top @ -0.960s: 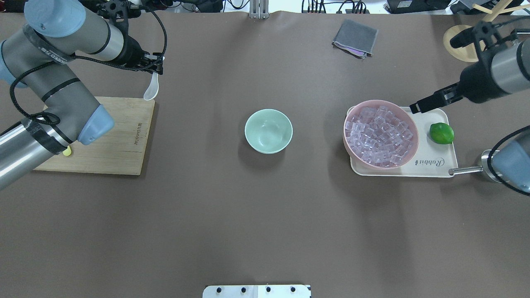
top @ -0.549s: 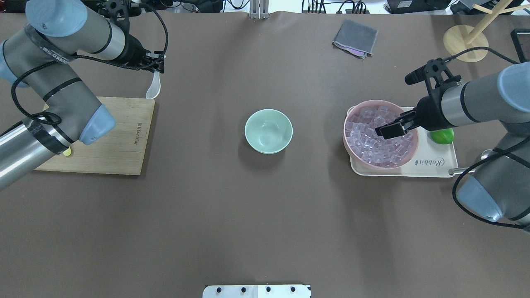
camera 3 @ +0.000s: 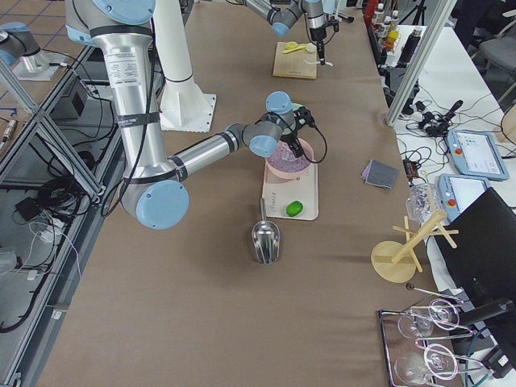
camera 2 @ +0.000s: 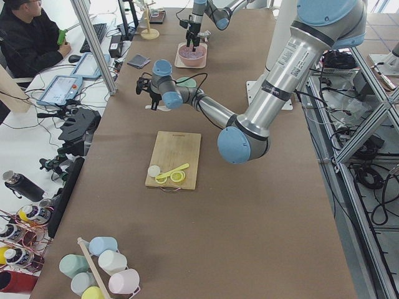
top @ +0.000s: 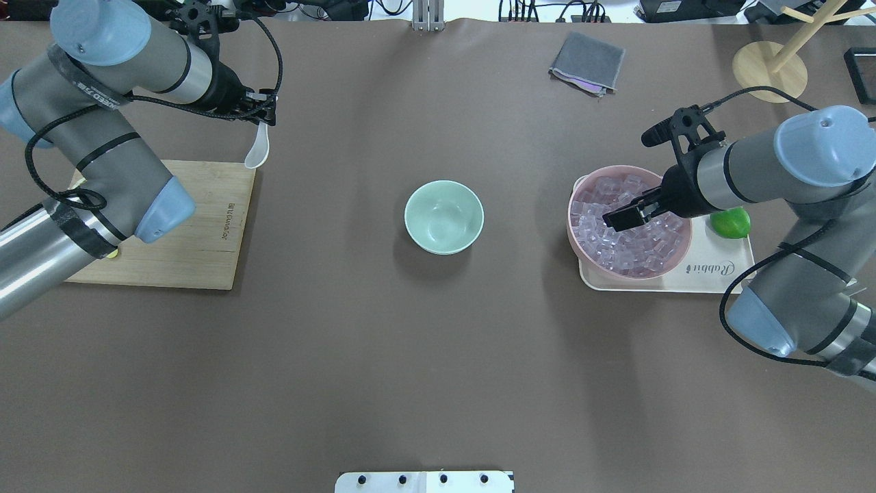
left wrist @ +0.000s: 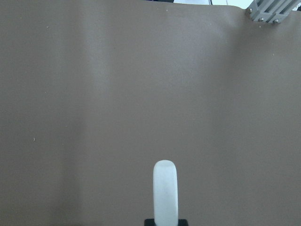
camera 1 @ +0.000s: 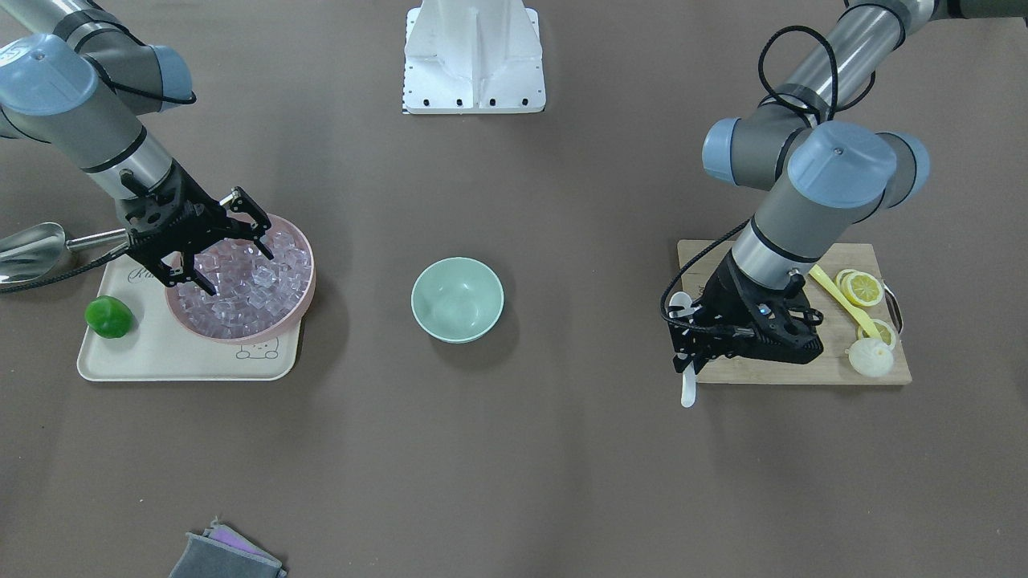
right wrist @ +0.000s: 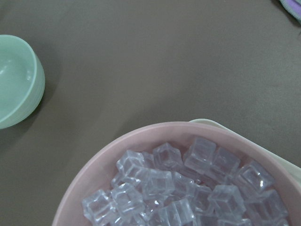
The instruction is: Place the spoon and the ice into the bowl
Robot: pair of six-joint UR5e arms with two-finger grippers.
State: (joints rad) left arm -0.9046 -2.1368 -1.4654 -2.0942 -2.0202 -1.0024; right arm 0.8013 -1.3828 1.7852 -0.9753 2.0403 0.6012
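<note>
The white spoon (top: 257, 154) hangs in my left gripper (top: 265, 113), which is shut on its handle above the table just beyond the cutting board's far corner. The handle's end shows in the left wrist view (left wrist: 165, 193) and the front view (camera 1: 687, 392). The mint-green bowl (top: 444, 216) stands at the table's middle, with nothing in it. My right gripper (camera 1: 221, 261) is open, its fingers spread low over the ice (top: 633, 239) heaped in the pink bowl (top: 571, 205). The ice (right wrist: 188, 188) and the mint bowl (right wrist: 14, 89) also show in the right wrist view.
The pink bowl stands on a cream tray (top: 718, 270) with a lime (top: 732, 222). A metal scoop (camera 1: 32, 245) lies beside the tray. The wooden cutting board (top: 198, 233) carries lemon slices (camera 1: 863, 287) and a yellow knife (camera 1: 835, 297). A grey cloth (top: 587, 63) lies at the far side.
My right gripper has swung left from beside the tray to over the ice in the pink bowl. My left gripper has shifted slightly right with the spoon.
</note>
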